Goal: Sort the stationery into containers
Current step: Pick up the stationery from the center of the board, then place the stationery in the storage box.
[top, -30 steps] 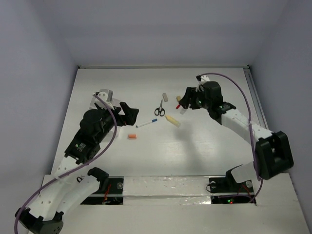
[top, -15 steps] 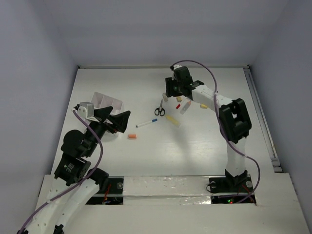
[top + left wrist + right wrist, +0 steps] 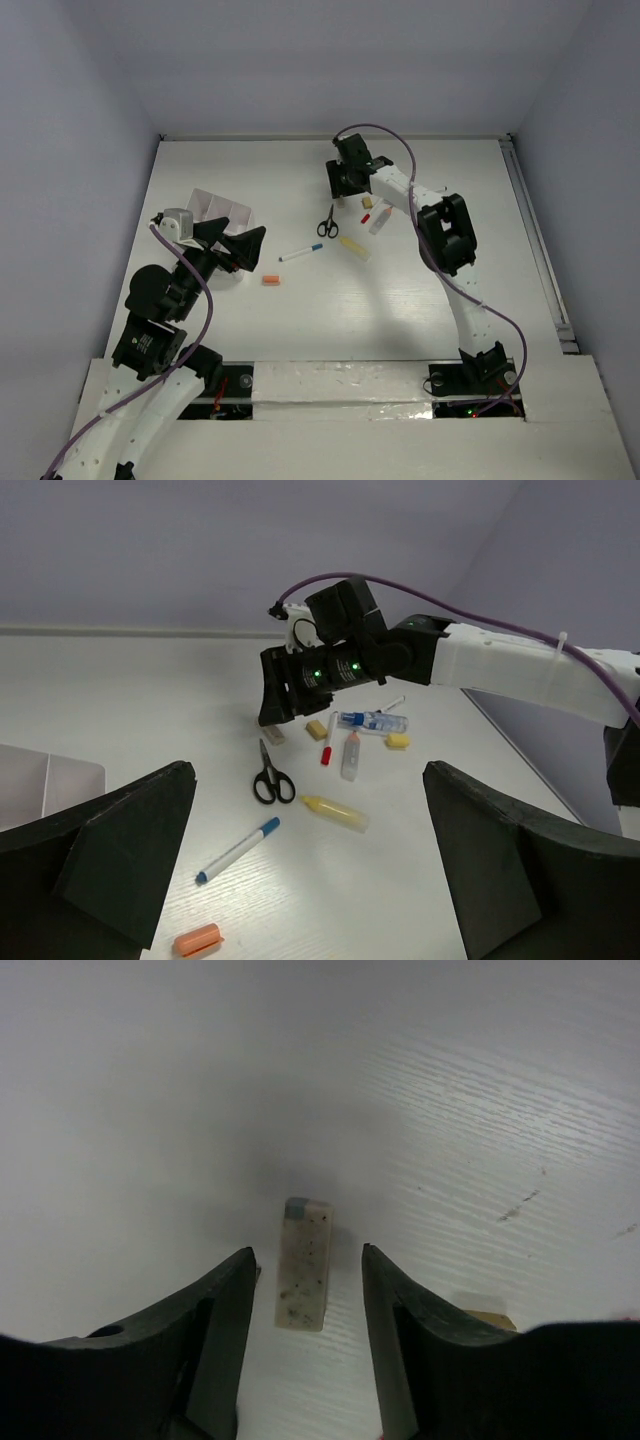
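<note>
A beige eraser (image 3: 305,1263) lies flat on the table between the open fingers of my right gripper (image 3: 307,1255), which hangs just above it at the far middle of the table (image 3: 345,180). It also shows in the left wrist view (image 3: 272,733). Black-handled scissors (image 3: 327,222), a blue-capped pen (image 3: 300,252), a cream tube (image 3: 353,246) and an orange bit (image 3: 270,280) lie mid-table. My left gripper (image 3: 245,245) is open and empty, next to the white divided box (image 3: 215,207).
A red-capped pen (image 3: 328,742), a clear tube (image 3: 351,757), a blue-labelled clear item (image 3: 372,721) and two yellow bits (image 3: 397,741) lie close together just right of the right gripper. The walls enclose the table on three sides.
The right arm has swung left and farther back, from beside the small items to over the beige eraser. The left arm moved up a little, then held still.
</note>
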`<state>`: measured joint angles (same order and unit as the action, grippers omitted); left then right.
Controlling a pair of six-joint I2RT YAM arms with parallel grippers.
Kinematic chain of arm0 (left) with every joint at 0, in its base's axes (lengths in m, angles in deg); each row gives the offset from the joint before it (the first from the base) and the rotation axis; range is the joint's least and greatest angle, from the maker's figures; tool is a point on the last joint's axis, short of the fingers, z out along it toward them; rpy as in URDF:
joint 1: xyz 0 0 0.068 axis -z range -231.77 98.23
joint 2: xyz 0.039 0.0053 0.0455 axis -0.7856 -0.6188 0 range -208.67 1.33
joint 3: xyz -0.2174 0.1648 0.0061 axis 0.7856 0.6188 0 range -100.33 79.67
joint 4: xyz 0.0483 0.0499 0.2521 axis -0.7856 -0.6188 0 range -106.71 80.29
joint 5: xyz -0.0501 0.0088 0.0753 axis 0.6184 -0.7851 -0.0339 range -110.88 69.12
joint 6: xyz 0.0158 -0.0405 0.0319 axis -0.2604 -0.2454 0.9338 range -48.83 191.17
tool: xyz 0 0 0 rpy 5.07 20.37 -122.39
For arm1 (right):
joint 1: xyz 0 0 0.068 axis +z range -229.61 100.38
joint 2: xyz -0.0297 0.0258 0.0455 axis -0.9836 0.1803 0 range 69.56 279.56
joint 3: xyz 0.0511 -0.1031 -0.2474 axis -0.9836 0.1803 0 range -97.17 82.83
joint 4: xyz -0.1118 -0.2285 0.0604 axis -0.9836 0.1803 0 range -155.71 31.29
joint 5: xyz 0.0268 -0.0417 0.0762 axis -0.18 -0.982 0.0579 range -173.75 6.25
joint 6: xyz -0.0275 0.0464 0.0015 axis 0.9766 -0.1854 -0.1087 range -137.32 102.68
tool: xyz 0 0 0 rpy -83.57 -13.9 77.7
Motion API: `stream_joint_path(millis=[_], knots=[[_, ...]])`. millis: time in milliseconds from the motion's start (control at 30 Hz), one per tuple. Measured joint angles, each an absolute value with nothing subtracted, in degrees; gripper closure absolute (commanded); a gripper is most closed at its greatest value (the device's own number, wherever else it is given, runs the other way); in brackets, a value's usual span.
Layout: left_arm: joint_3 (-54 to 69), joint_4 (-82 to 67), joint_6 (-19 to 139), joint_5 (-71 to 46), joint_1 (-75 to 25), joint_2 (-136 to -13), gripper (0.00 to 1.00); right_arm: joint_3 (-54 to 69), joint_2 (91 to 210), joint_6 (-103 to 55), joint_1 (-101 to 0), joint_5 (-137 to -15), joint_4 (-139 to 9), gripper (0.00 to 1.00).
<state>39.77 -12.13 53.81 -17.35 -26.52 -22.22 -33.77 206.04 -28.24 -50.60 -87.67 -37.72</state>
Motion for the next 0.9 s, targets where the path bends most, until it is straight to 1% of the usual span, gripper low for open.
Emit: stream_joint_path(millis=[67, 167, 200, 267, 300, 333, 367, 500, 667, 800, 900], knots=[[39.77, -12.10, 53.81, -17.20, -26.52, -22.20, 0.01, -34.55, 207.14, -28.22, -50.51, -87.91, -37.59, 0.54], [39.77, -12.13, 53.94, -16.87, -26.52, -22.20, 0.01, -34.66, 208.01, -28.31, -50.38, -88.20, -37.02, 0.56], [39.77, -12.13, 53.96, -16.78, -26.52, -22.20, 0.01, -34.92, 208.40, -28.26, -50.36, -88.28, -36.63, 0.63], [39.77, -12.13, 53.96, -16.65, -26.52, -22.22, 0.01, -36.15, 208.93, -28.37, -50.34, -88.46, -36.12, 0.69], [39.77, -12.13, 53.98, -16.59, -26.52, -22.22, 0.01, -36.65, 209.10, -28.39, -50.34, -88.55, -36.10, 0.80], [39.77, -12.13, 53.98, -16.54, -26.52, -22.22, 0.01, -36.87, 209.19, -28.33, -50.34, -88.66, -36.12, 0.84], [39.77, -12.13, 53.98, -16.54, -26.52, -22.22, 0.01, -36.91, 209.19, -28.50, -50.34, -88.92, -36.21, 0.85], [39.77, -12.13, 54.00, -16.54, -26.52, -22.22, 0.01, -35.62, 208.56, -28.90, -50.25, -89.71, -38.66, 0.87], [39.77, -12.13, 54.00, -16.48, -26.82, -22.22, 0.01, -28.83, 202.41, -29.90, -49.07, -86.19, -46.07, 0.88], [39.77, -12.13, 54.05, -15.62, -27.39, -22.20, 0.01, -27.23, 197.02, -33.81, -44.44, -79.50, -55.99, 0.88], [39.77, -12.13, 54.07, -15.27, -27.57, -22.14, 0.01, -30.95, 196.99, -37.84, -38.58, -74.86, -64.63, 0.87]])
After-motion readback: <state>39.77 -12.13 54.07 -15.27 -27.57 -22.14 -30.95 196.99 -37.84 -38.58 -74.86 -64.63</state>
